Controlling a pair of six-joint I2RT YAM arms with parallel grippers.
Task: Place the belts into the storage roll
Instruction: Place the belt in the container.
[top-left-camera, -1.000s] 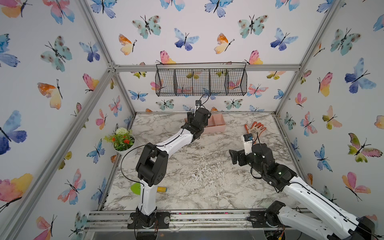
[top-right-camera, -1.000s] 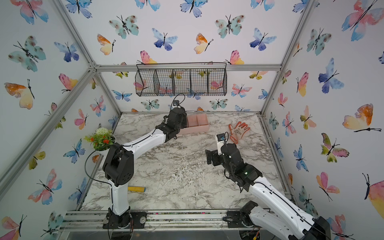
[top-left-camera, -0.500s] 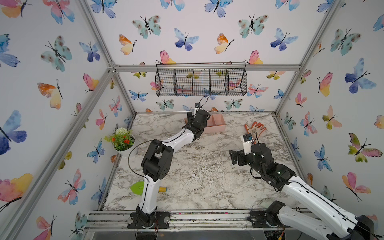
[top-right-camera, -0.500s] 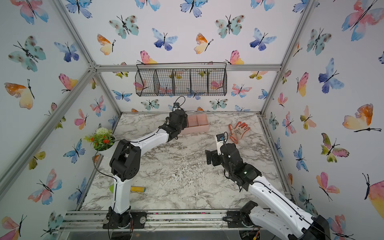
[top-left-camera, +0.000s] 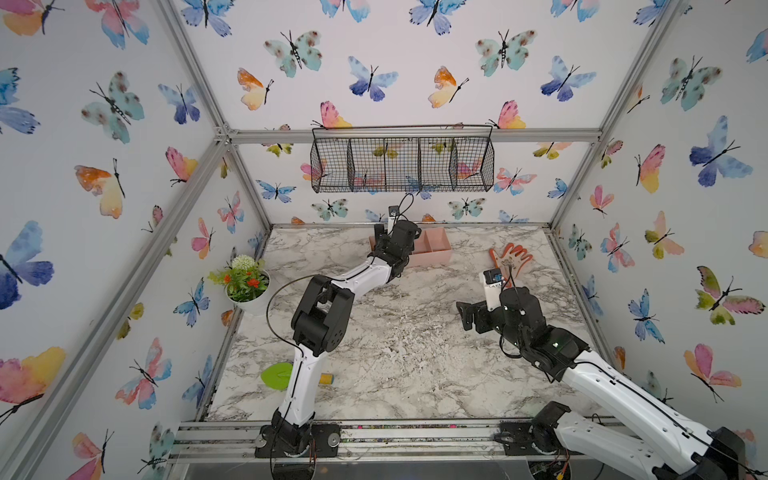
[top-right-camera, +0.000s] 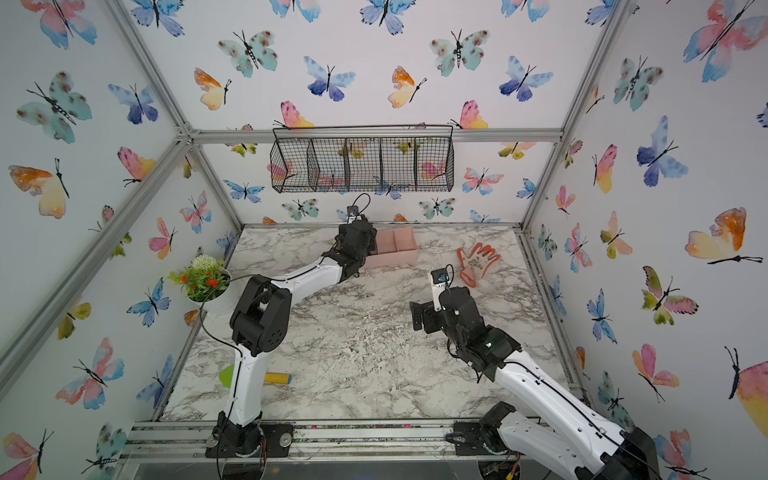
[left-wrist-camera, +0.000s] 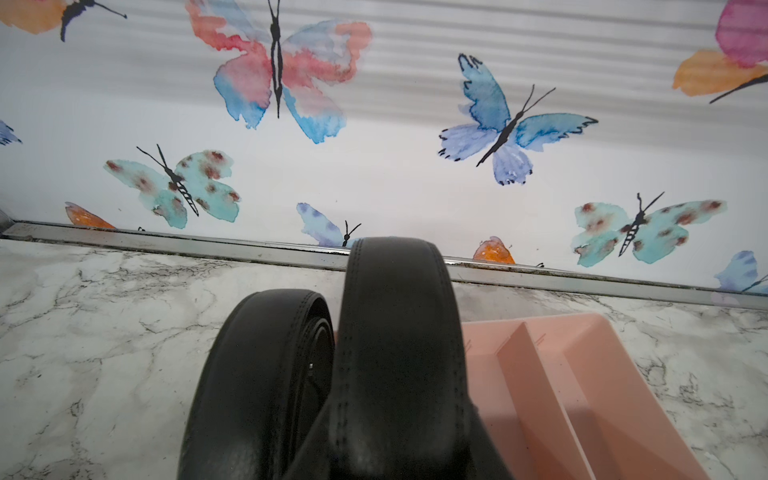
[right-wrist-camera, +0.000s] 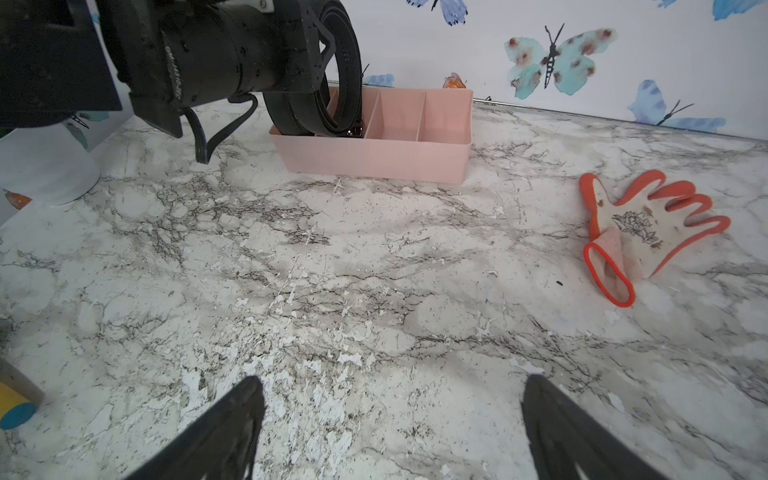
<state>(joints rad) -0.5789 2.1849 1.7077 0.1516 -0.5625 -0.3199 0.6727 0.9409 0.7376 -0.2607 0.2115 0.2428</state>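
Belts (left-wrist-camera: 395, 332): two black, stitched, upright coils

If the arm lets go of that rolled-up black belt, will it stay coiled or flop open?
The rolled belt looks like supple stitched leather, so it would probably spring looser. Standing on edge, it may roll, though the pink tray walls should hem it in.

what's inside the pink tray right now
One rolled belt stands on edge in the end compartment of the pink tray; a second belt, in the left gripper's jaws, dips in beside it. The other two compartments look empty. The floor beneath the belts is covered.
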